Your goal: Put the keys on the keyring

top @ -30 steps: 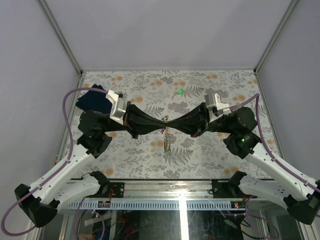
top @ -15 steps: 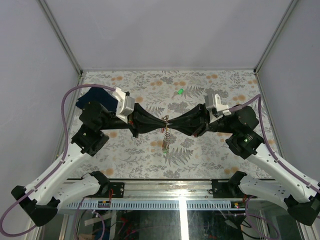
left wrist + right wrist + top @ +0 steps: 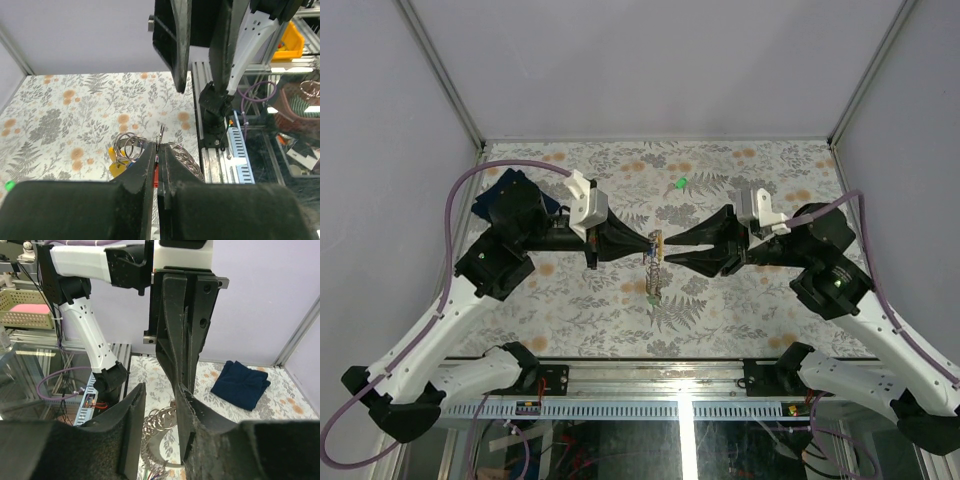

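My left gripper [image 3: 648, 243] is shut on a key with a red tag [image 3: 156, 176]; its thin metal tip [image 3: 161, 134] pokes out past the jaws. The keyring [image 3: 128, 144], a bunch of silvery loops with a yellow tag [image 3: 116, 168], hangs round the left fingertips above the table, and a short chain [image 3: 655, 285] dangles below. My right gripper [image 3: 670, 248] stands open just right of the bunch, with the rings [image 3: 162, 421] showing between its fingers and not touched by them. A green key [image 3: 680, 184] lies alone on the mat farther back.
A folded dark blue cloth [image 3: 500, 197] lies at the back left, partly under the left arm, and also shows in the right wrist view [image 3: 241, 383]. The flowered mat [image 3: 740, 310] ends at the metal rail [image 3: 650, 362] in front.
The right gripper has opened, let go of the bunch and drawn back a little to the right. The left gripper has stayed shut on it and shifted slightly right.
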`<state>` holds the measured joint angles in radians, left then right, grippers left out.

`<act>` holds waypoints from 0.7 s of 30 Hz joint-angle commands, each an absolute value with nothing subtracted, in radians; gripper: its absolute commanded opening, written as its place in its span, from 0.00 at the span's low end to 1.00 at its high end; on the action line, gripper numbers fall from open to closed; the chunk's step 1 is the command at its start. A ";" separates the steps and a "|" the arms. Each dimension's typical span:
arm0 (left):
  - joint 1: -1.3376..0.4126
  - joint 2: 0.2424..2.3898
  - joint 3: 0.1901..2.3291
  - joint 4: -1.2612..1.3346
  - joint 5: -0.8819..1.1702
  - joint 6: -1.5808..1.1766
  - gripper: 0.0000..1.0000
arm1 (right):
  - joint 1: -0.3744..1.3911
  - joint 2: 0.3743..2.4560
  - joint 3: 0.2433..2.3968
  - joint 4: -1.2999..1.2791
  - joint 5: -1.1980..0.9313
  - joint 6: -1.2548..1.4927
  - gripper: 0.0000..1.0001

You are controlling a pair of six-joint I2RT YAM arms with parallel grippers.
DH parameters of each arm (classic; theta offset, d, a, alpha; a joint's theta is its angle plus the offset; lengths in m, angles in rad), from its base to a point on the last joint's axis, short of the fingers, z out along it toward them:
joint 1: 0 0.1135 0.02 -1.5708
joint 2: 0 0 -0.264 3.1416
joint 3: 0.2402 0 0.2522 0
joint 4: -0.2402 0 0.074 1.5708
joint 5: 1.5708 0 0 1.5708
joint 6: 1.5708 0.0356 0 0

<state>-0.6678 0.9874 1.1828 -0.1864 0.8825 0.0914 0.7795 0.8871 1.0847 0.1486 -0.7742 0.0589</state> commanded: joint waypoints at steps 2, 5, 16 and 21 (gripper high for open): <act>-0.673 1.012 1.301 -0.429 0.836 0.297 0.00 | 0.779 0.912 1.207 -0.075 -0.756 -0.030 0.38; -0.673 1.031 1.344 -0.526 0.808 0.368 0.00 | 0.779 0.943 1.242 -0.150 -0.751 -0.051 0.38; -0.720 1.087 1.455 -0.726 0.708 0.509 0.00 | 0.778 1.048 1.262 -0.159 -0.726 -0.015 0.38; -0.730 1.098 1.466 -0.742 0.704 0.527 0.00 | 0.779 1.072 1.263 -0.158 -0.729 -0.019 0.38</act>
